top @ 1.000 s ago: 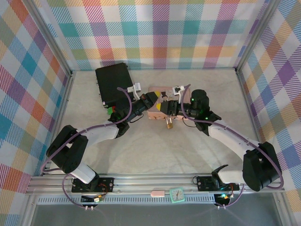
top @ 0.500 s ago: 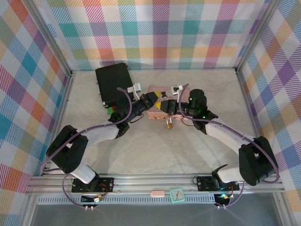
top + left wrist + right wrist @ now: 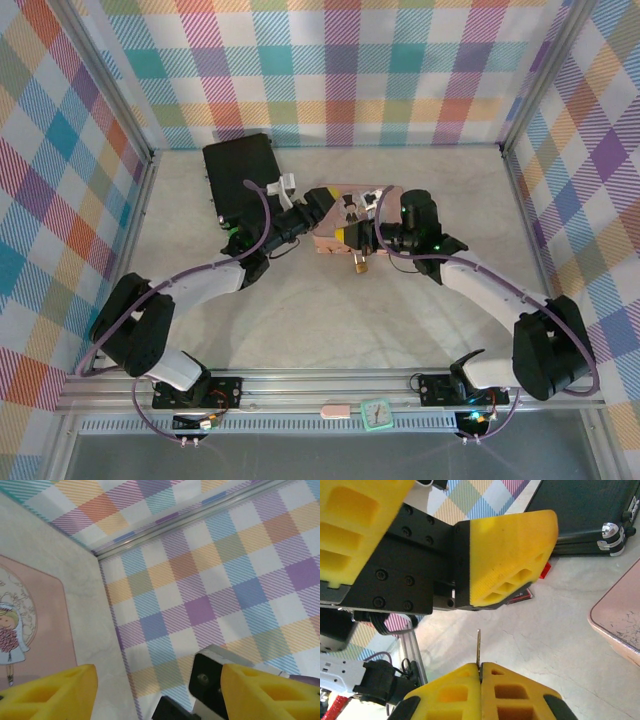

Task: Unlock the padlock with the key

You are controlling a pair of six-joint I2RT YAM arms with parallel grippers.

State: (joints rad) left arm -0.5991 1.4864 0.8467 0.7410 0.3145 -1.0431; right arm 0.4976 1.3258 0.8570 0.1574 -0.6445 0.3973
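Found the tiny brass-gold padlock with the thin silvery shackle (image 3: 358, 265) at the near edge of the pink rectangular picture tin (image 3: 325, 243), on the pale worktop (image 3: 300, 320). Cannot tell from above whether hooked to the tin's clasp or merely lying against it.

Noted the right gripper (image 3: 481, 667) pressed together, pinching the thin grey-silver metal key (image 3: 478, 645) by one end, with the slender blade poking straight out past the yellow fingertips. Noted the left gripper (image 3: 157, 695) spread wide and holding nothing, hanging over the left part of the tin, wrist camera tilted toward the plaid wall. Saw one of its yellow pads (image 3: 510, 555) just ahead of the key in the right wrist view. Logged the black hard case (image 3: 240, 175) at far left, well apart from the padlock.

Judged the step in hand as presenting the key: grip on the key made, no grip on the padlock, keyhole not yet met. Could not make out the keyhole anywhere, too small.

For the next move, expect to need:
- the left gripper closed on the key in the air as the right one lets go
- the keyway turned toward the key
- the key tip lined up square and eased in before any twist

Rated alignment as the hard part, given so thin a key and so tiny a padlock, probably apt to skid or pivot under a slightly off push.
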